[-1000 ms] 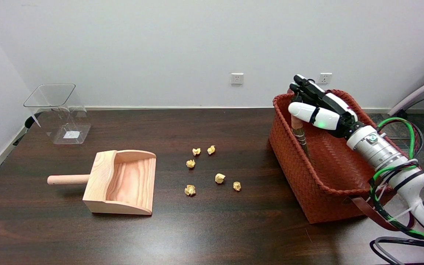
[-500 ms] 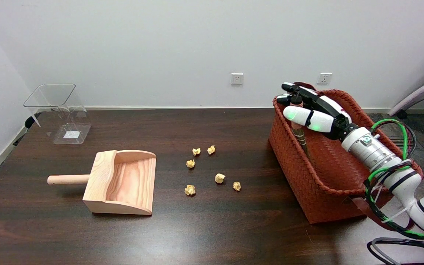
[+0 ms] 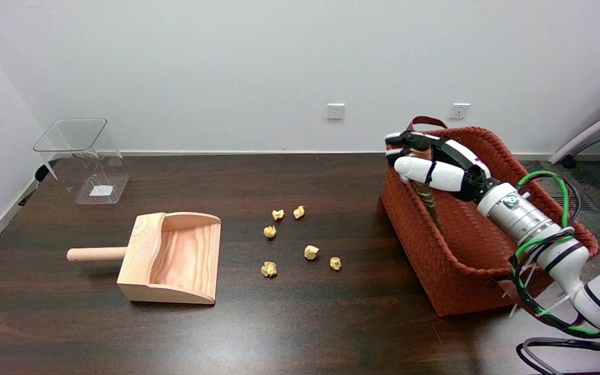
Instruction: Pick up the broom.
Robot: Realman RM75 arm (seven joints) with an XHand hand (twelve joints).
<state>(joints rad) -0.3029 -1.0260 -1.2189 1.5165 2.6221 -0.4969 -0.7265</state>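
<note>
The right hand (image 3: 438, 166) has its fingers curling around the broom (image 3: 426, 190) handle inside the basket (image 3: 453, 284), though whether they truly grip I cannot tell, and nothing is lifted yet.

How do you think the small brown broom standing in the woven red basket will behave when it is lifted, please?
The small brown broom probably lifts stiffly, its wound handle looking rigid. It looks slim, so likely light. Leaning against the woven red basket wall, it may swing or snag in the right hand.

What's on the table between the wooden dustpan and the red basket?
In the head view, six crumpled paper balls lie scattered on the dark table between the wooden dustpan and the woven red basket.
</note>
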